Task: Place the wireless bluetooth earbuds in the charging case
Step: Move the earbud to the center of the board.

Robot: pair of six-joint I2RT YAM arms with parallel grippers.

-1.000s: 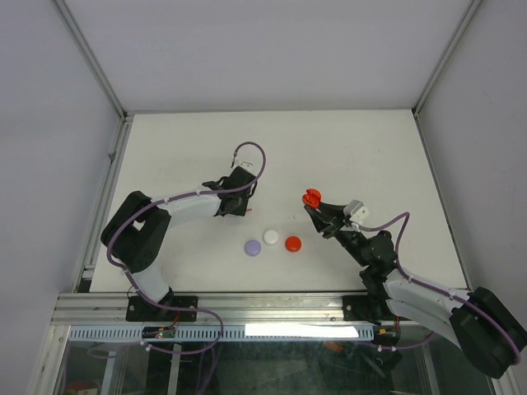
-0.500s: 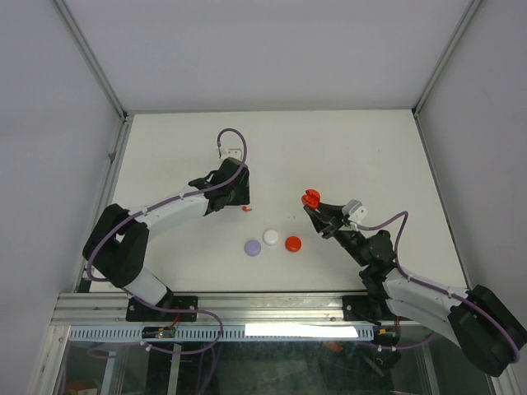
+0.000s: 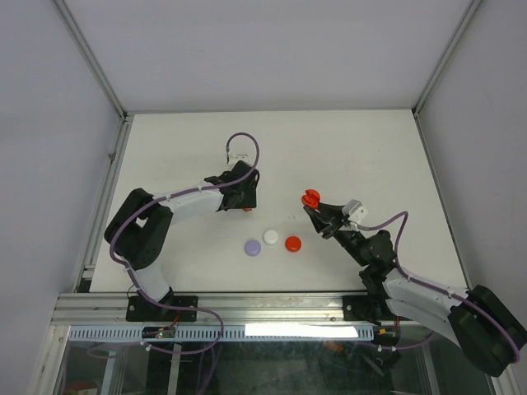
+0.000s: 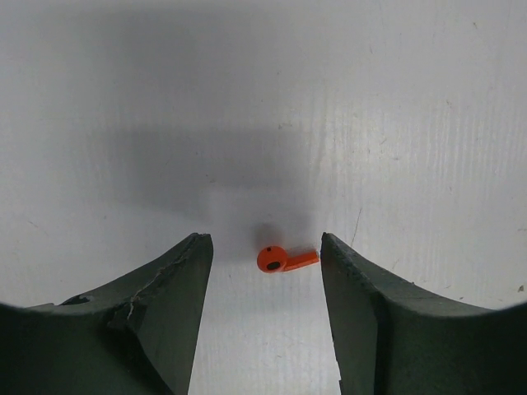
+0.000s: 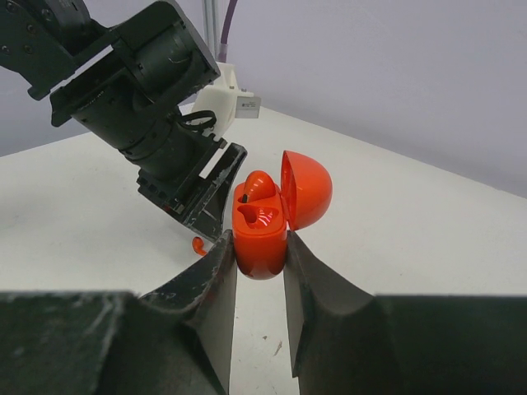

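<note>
Now opening up with the left gripper (image 4: 265,240): wider than a second ago, spread and straddling the red earbud (image 4: 286,259), touching it with neither finger. Swung out toward the far side half a second back, then dropped low again over that same bud, lying on its side on the white table (image 3: 346,140), stem pointing toward the right-hand finger. Reads as lining up for a pick, not yet a grip. Over on the other side, no change at all: holding steady with the right gripper (image 5: 259,241), pinching the lower half of the red charging case (image 5: 262,222), lid (image 5: 306,191) flipped back, raised off the table and facing the left arm. Looks to have one seated bud (image 5: 257,185) inside already, though hard to be sure. Between the arms, apart from the loose earbud: purple puck (image 3: 253,247), white puck (image 3: 271,237), red puck (image 3: 292,243), in a loose row. Nothing blocking the way from earbud to case; just avoid sweeping low across those pucks.
</note>
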